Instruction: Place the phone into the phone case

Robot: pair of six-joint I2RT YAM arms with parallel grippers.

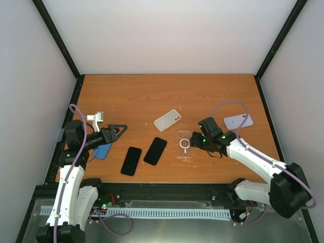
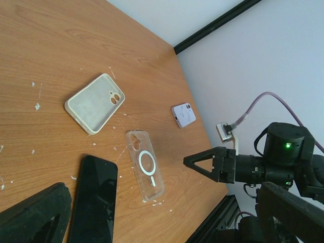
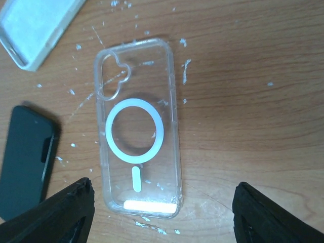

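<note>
Two black phones lie face up on the wooden table, one (image 1: 155, 151) just left of a clear phone case (image 1: 185, 145) with a white ring, the other (image 1: 131, 161) further left. My right gripper (image 1: 197, 142) hovers at the clear case's right end. In the right wrist view its fingers (image 3: 66, 215) stand wide on either side of the clear case's (image 3: 137, 126) near end, touching nothing; the gripper (image 3: 162, 217) is open. My left gripper (image 1: 117, 132) is open and empty, left of both phones. The left wrist view shows one phone (image 2: 93, 202) and the clear case (image 2: 146, 164).
A grey-white case (image 1: 167, 120) lies hollow side up behind the phones, and a lilac case (image 1: 238, 120) sits at the far right. A blue flat object (image 1: 103, 150) lies under my left arm. White crumbs dot the wood around the clear case.
</note>
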